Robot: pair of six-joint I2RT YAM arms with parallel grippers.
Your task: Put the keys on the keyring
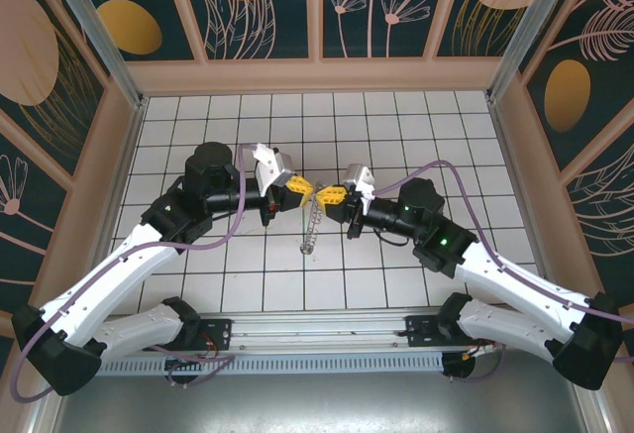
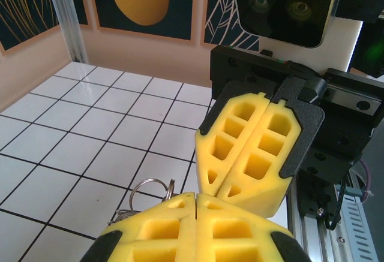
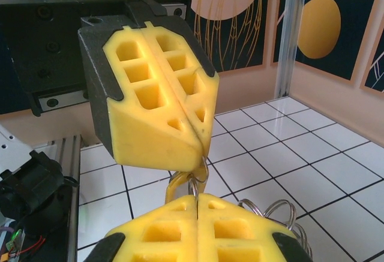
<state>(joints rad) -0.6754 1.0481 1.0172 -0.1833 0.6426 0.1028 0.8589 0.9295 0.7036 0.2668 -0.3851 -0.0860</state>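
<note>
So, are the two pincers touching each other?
Apart. The right wrist view shows floor through a gap between the left pincer and right pincer, with the keyring in that gap.

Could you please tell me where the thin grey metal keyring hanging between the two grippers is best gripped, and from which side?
Probably grip the thin grey metal keyring on its bare top arc, which stands upright between the shut yellow foam fingers. Come in horizontally from the side, squeezing across the wire. Lower down, the dangling pieces crowd it.
</note>
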